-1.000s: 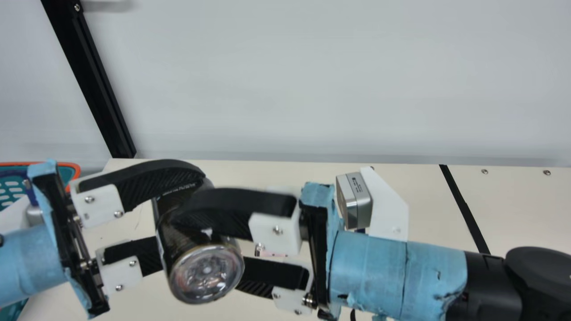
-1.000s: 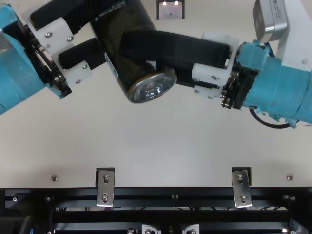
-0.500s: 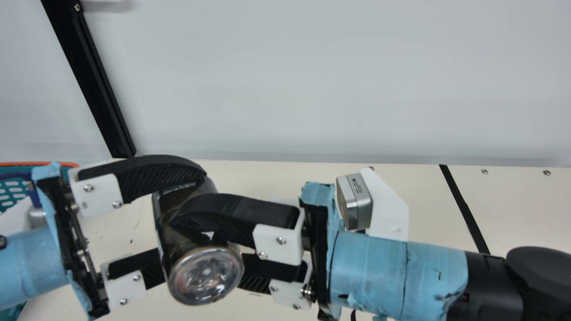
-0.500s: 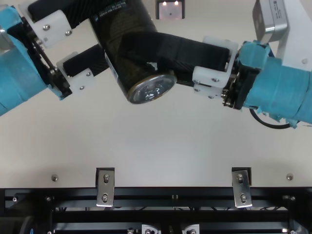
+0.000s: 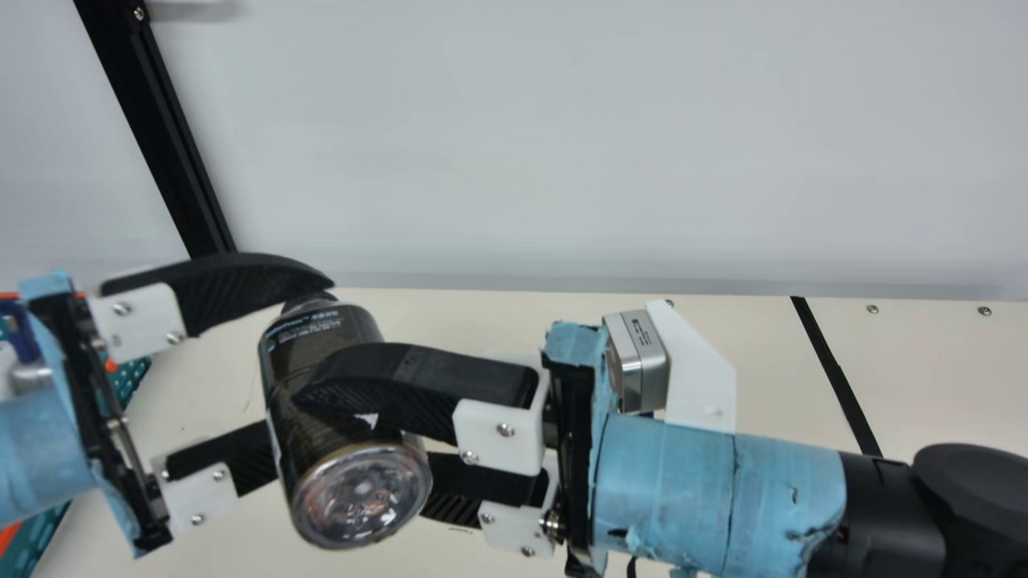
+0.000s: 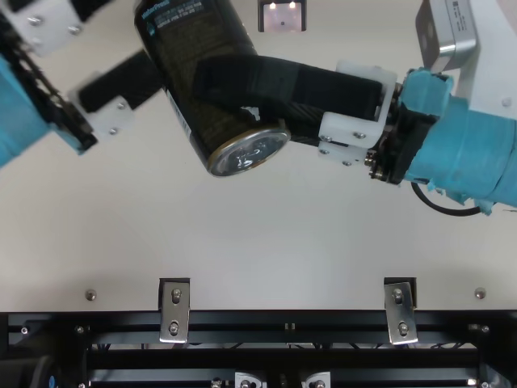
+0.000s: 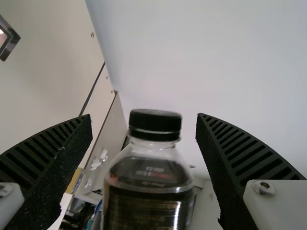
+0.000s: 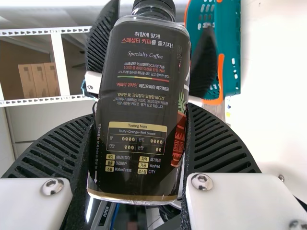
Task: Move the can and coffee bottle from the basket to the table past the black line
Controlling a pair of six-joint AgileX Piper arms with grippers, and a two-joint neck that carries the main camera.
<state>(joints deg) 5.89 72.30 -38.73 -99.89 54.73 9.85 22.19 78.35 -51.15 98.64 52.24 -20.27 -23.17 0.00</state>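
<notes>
A pale grey wall (image 5: 562,144) spans the back of the main view, and a black post (image 5: 152,128) runs slantwise in front of it, a screw near its upper end. The top view has a small dark-framed square (image 6: 282,15) with two bright spots at its upper edge, and lower down two metal brackets (image 6: 174,311) (image 6: 399,311), well apart, reaching over black rails (image 6: 242,318). Through white perforated framing (image 8: 61,67) in the right wrist view, brown cardboard boxes (image 8: 38,79) stand side by side, while the left wrist view has something yellow (image 7: 74,181), too small to identify
</notes>
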